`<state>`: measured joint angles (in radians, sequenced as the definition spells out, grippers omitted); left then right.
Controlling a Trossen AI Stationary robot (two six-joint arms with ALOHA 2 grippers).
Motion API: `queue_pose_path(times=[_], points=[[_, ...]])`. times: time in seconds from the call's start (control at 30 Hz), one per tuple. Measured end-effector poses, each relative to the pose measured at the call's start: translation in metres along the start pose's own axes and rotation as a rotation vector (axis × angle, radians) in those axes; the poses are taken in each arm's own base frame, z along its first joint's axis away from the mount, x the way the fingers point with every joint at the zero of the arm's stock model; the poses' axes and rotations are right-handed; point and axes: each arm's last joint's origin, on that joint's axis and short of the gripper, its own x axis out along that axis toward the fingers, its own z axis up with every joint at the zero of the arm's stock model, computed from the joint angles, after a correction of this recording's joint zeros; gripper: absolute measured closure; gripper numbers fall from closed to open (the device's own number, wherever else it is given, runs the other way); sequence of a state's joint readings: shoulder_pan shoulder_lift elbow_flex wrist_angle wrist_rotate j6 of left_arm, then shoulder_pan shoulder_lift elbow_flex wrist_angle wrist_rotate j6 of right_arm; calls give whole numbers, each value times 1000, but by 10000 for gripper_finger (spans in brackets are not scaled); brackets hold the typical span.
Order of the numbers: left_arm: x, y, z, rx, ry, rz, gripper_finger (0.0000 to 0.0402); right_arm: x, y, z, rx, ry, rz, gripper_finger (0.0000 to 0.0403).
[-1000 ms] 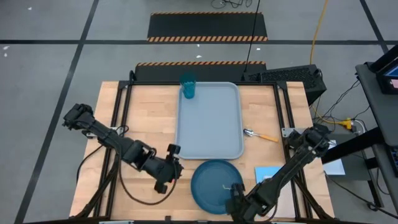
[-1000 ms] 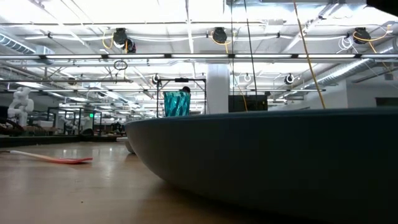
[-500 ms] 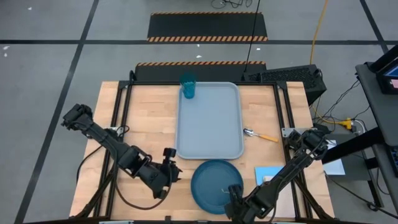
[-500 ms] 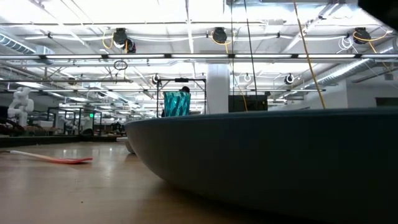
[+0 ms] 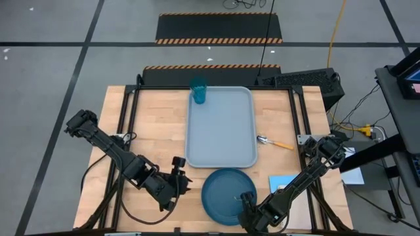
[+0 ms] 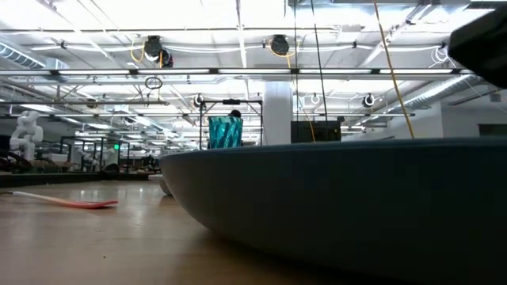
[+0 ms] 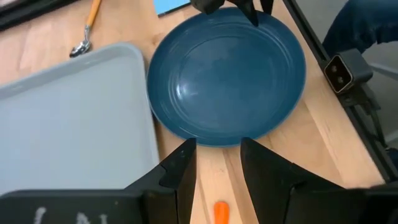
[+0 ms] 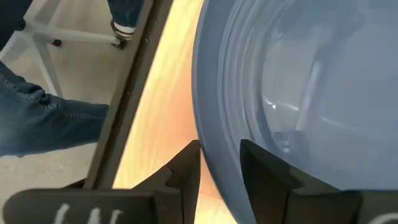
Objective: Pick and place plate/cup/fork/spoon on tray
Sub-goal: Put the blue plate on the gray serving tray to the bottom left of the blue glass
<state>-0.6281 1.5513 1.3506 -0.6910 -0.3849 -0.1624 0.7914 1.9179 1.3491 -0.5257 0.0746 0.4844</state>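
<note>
My right gripper (image 5: 248,208), fingers parted and empty, straddles the near rim of the plate (image 5: 226,194), which sits just near of the tray (image 5: 220,128). I should close squarely before lifting. My left gripper (image 5: 178,177), open, hovers beside it; an orange handle (image 7: 220,211) lies beneath. The cup (image 5: 199,92) occupies the tray's far corner, and the spoon (image 5: 274,142) lies right.

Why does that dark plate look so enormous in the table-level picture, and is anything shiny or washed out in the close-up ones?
In the low view the plate sits right against the lens, so it fills the frame, while the cup behind looks tiny. In the right wrist view, pale glare streaks run across the plate's glaze. In the left wrist view it shows only faint sheen.
</note>
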Motion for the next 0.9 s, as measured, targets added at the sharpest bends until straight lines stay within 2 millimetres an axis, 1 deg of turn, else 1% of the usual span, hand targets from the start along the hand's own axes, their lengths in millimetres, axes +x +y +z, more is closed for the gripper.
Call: queue_pose_path(times=[0.17, 0.37, 0.57, 0.7, 0.9], points=[[0, 0, 0, 11, 0, 2, 273, 4, -2, -5, -31, 13, -8, 333], [0, 0, 0, 23, 0, 2, 273, 4, -1, -3, -44, -13, 13, 391], [0, 0, 0, 24, 0, 2, 273, -1, 7, 3, -46, -45, 46, 395], [0, 0, 0, 30, 1, 3, 273, -17, 18, 21, -34, -122, 63, 400], [0, 1, -2, 37, 19, 22, 273, -51, 32, 46, -42, -224, -12, 402]])
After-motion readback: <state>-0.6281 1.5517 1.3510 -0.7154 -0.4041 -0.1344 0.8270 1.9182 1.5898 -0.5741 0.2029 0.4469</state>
